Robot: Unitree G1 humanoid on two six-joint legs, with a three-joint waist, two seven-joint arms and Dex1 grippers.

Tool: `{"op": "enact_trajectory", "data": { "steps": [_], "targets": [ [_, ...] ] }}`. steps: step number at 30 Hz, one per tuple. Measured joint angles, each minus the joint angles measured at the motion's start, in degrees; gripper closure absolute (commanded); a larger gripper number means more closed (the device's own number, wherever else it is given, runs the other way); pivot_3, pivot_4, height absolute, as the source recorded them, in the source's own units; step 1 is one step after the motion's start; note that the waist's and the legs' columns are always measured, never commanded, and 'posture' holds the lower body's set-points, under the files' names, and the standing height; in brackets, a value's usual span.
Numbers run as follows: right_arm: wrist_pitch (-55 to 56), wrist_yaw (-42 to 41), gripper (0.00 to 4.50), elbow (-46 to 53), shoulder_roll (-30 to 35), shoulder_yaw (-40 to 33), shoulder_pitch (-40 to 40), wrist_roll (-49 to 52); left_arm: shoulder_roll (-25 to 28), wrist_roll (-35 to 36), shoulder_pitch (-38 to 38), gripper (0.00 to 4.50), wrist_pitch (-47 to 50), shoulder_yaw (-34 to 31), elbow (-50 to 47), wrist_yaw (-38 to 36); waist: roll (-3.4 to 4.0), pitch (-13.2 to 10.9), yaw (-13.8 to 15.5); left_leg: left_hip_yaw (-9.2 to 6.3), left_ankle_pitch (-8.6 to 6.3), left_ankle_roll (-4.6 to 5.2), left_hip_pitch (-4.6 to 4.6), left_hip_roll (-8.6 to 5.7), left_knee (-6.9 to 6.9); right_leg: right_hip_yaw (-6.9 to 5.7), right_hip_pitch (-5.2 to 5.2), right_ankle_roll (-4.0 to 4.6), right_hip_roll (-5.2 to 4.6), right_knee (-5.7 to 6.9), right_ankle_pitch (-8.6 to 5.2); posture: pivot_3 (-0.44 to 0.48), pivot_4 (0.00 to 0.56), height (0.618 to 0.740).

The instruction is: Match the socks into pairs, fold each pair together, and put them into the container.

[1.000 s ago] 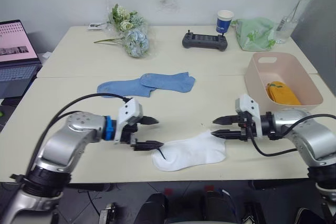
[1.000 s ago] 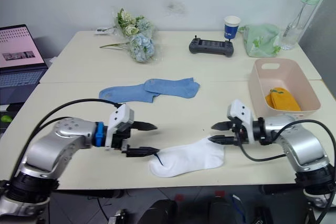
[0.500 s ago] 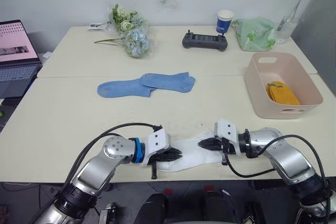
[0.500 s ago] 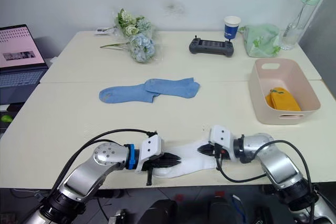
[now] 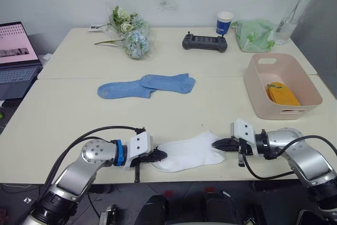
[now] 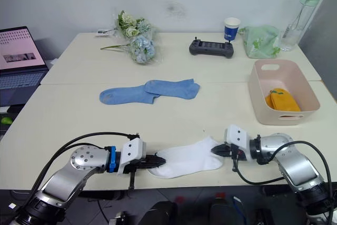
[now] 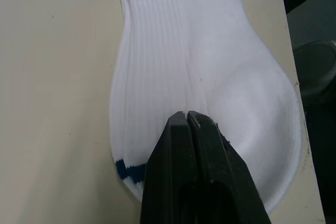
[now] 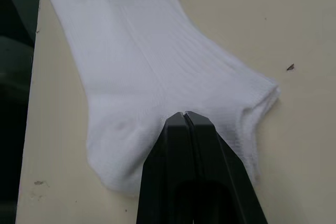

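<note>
Down at the near edge of the tabletop (image 5: 63, 114), the white socks (image 5: 188, 152) lie stacked as one flat bundle, and both arms are on them, one at each end. At the end with the dark trim, the left claw (image 5: 158, 155) has its two black fingers shut together on top of the fabric, and the left wrist view shows the tips meeting right on the ribbed cloth. Opposite, the right claw (image 5: 221, 144) rests the same way on the far end of the bundle, fingers closed with no gap between them. Pressing on both ends like this looks like the set-up for a fold, so one end can be carried over the other while the two layers stay aligned. Further back, mid-table, the two light blue socks (image 5: 146, 85) lie overlapping at their ends, well apart from the claws and untouched, most likely the next pair in line. Off to the right sits the pink tub (image 5: 300, 79), open side up and near the right arm, with a mustard-yellow bundle (image 5: 283, 93) already inside, so one pair seems done. Along the far edge stand a bunch of flowers (image 5: 129, 36), a black controller (image 5: 205, 41), a paper cup (image 5: 225, 22), a green cloth bag (image 5: 255, 33) and a bottle (image 5: 292, 9), with a laptop (image 5: 17, 51) at the far left, all clear of the work.
</note>
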State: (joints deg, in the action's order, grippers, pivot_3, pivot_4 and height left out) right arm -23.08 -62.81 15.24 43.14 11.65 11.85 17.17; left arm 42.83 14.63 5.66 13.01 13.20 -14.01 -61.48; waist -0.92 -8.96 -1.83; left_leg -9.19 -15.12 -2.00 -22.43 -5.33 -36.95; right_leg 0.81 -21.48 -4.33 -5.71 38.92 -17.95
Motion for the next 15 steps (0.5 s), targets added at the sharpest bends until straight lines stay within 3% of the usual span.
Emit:
{"op": "enact_trajectory", "data": {
  "steps": [5, 15],
  "targets": [
    [-2.2, 0.3, 4.5, 2.8, -1.2, 1.2, 0.1, 1.6, 0.9, 1.5, 0.3, 4.48, 1.8, -0.1, -2.4, -1.8, -0.02, 0.0, 0.1, -0.02, 0.0, 0.0, -0.04, -0.03, -0.01, -0.03, 0.01, -0.01, -0.02, -0.05, 0.0, 0.0, 0.15, 0.74],
    [2.2, -0.4, 4.5, -0.1, 2.7, 2.4, -2.3, -3.7, 2.6, -2.3, -1.5, 4.48, -1.2, 0.0, -1.0, -1.7, -0.01, 0.0, 0.2, 0.0, -0.01, 0.01, -0.01, -0.02, 0.0, -0.03, 0.02, -0.01, -0.01, -0.04, -0.01, 0.0, 0.15, 0.74]
  ]
}}
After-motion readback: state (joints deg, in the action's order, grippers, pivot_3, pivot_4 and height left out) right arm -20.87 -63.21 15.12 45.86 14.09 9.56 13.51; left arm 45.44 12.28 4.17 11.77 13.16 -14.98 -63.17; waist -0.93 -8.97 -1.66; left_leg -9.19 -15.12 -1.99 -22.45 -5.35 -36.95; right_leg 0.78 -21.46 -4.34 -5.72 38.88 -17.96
